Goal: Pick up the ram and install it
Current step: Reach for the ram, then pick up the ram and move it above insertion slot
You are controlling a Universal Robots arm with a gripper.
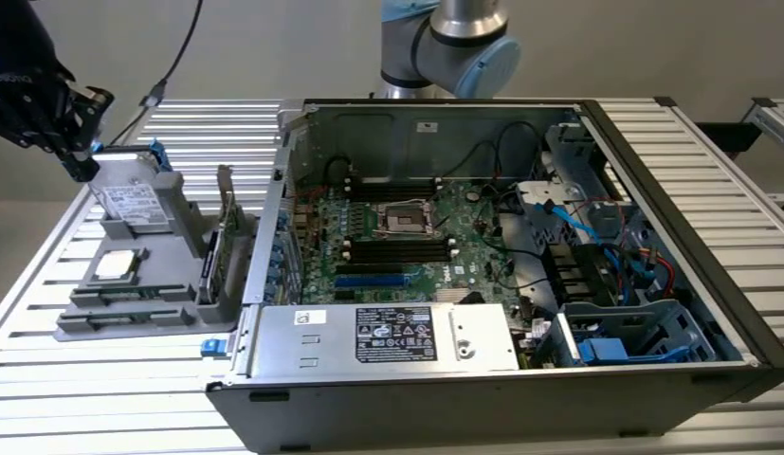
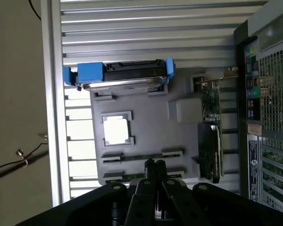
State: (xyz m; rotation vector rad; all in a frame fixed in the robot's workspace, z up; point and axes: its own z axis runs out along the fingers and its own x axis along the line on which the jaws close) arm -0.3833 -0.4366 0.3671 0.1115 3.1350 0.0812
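The claw point(image 2: 154, 164) is pressed together and empty, hanging above the grey tray point(image 2: 146, 134). Just past its tips the ram point(image 2: 132, 156) stands on edge in its groove, its long axis crosswise to the claw's reach. A second stick point(image 2: 125, 177) lies alongside, partly under the tips. In the exterior view the claw point(image 1: 82, 169) sits upper left and the ram point(image 1: 126, 295) lower left, with the open computer point(image 1: 493, 237) to the right on the counter point(image 1: 214, 123).
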